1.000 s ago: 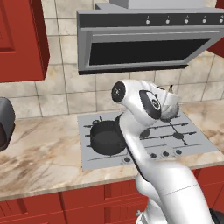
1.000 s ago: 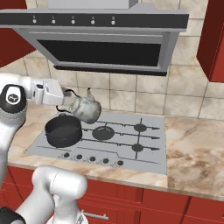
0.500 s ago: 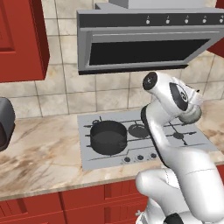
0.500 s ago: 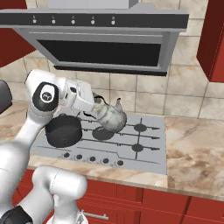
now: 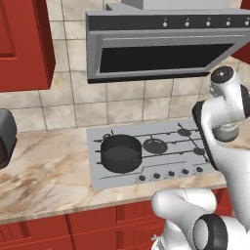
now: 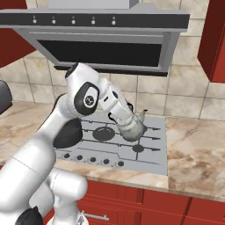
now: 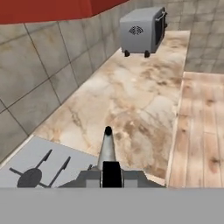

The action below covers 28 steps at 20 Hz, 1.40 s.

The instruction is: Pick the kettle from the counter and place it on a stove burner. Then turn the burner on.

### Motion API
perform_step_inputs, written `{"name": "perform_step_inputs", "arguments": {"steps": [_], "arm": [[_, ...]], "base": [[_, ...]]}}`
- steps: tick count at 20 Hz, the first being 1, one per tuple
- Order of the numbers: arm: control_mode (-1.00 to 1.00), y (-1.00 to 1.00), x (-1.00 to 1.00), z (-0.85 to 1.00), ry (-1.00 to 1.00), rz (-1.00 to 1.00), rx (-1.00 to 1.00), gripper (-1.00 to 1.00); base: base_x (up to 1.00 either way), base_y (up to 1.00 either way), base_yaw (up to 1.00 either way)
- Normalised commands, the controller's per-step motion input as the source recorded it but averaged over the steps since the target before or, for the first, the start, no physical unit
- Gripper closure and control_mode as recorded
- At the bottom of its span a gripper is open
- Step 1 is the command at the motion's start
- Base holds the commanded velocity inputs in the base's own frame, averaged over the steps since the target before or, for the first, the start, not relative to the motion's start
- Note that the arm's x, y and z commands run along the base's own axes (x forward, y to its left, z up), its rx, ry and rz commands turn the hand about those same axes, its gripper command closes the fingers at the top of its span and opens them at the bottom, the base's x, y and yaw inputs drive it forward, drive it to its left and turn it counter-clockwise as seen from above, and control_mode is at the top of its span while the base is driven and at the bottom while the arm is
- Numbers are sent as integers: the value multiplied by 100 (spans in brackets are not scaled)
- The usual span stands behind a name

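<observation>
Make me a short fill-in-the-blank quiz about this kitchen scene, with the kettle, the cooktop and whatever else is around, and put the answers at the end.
1. The claw holds the kettle in the air above the grey ____.
2. The black pot sits on the ____ side of the cooktop in the left base view.
3. The cabinet fronts under the counter are ____ in colour.
4. Above the cooktop hangs a range ____.

Missing words: cooktop; left; red; hood

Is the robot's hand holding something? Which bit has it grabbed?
Yes. The gripper carries the small silver-grey metal kettle, hanging above the grey cooktop. It seems held by its thin black top handle.
</observation>
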Motion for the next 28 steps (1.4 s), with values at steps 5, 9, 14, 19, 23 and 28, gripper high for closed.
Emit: {"name": "perform_step_inputs", "arguments": {"steps": [5, 9, 14, 19, 23, 28], "arm": [[-100, -51, 7, 0, 17, 2, 36, 100], [-100, -19, 29, 0, 17, 0, 33, 100], [-100, 0, 31, -4, 10, 0, 28, 100], [-100, 0, 1, 0, 0, 0, 3, 100], [-100, 0, 0, -8, 0, 0, -1, 100], [-100, 0, 0, -35, 0, 0, 0, 100]], "base": [[0, 0, 0], [0, 0, 0], [0, 0, 0], [0, 0, 0], [0, 0, 0], [0, 0, 0]]}}
